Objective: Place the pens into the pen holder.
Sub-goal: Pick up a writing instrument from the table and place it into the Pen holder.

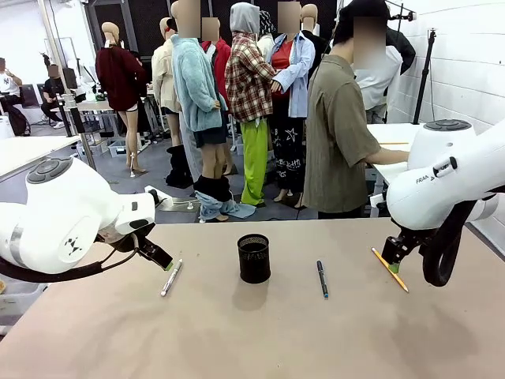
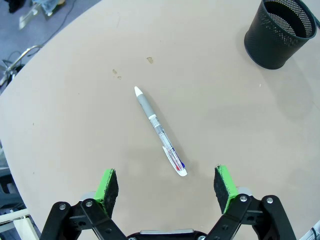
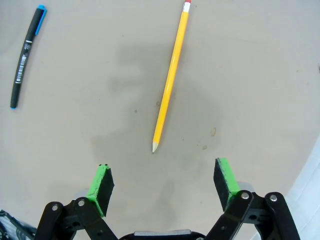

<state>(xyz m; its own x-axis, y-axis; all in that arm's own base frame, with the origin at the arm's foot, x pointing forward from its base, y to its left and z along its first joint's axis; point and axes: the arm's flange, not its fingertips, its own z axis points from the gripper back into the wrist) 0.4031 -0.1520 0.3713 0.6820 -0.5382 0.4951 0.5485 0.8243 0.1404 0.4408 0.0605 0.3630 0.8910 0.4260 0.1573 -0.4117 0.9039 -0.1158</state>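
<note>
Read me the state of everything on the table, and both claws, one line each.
pen holder: upright, no pens sticking out
white pen: lying flat, outside the pen holder
dark pen: lying flat, outside the pen holder
yellow pencil: lying flat, not gripped
left claw: open, empty, over the white pen
right claw: open, empty, over the yellow pencil

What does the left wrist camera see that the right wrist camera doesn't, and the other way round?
Of the two, the left wrist view alone has the white pen lying flat and the black mesh pen holder standing upright. The right wrist view alone has the yellow pencil and the dark pen with a blue cap, lying apart. Both share the tan table and an open, empty hand with green pads: the left hand and the right hand.
</note>
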